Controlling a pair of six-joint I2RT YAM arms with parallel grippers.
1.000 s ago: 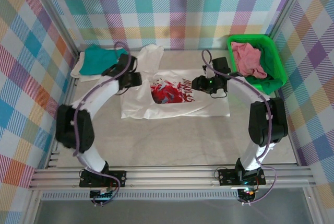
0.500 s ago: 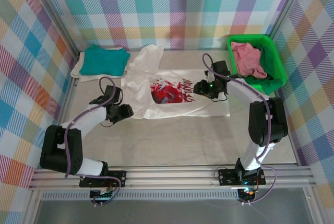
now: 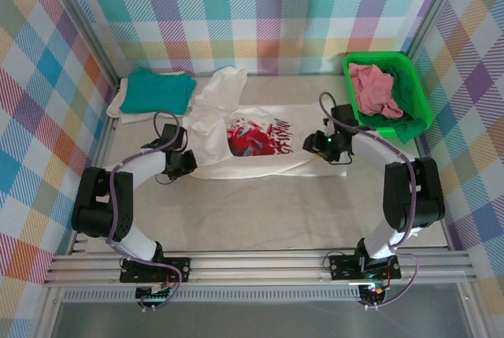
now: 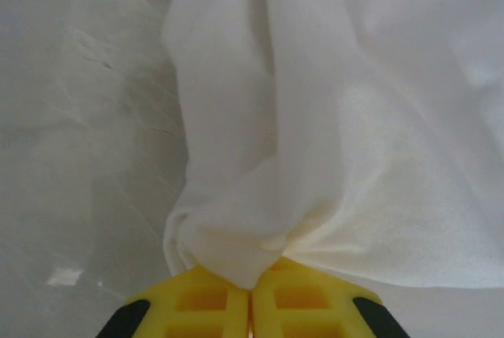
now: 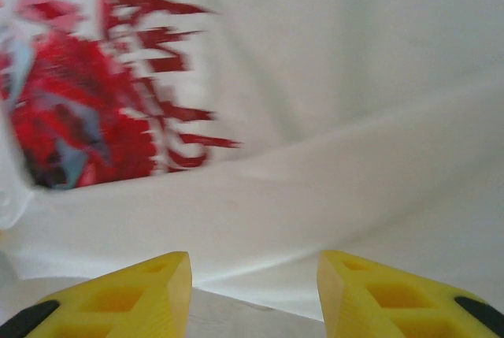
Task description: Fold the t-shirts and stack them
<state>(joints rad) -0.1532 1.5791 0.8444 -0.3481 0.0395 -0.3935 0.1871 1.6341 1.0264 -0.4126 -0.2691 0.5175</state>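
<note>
1. Centrally, white t-shirt (image 3: 272, 157): lies on the table (image 3: 276, 212), red-and-blue graphic up, left side rumpled, one sleeve trailing towards the back.
2. Left gripper (image 3: 183, 163): fingers together, pinching a bunched corner of the white cloth at its near left edge.
3. Right gripper (image 3: 319, 143): jaws apart, low over the near right hem, nothing clamped.
4. Handling, as judged: light, limp, not fragile; sags and slides; best taken at hem corners or shoulders, both sides level.
5. Teal t-shirt (image 3: 157, 90): folded, back left, atop a cream one (image 3: 118, 105). Pink t-shirt (image 3: 374, 90): heaped in green basket (image 3: 417, 109).
</note>
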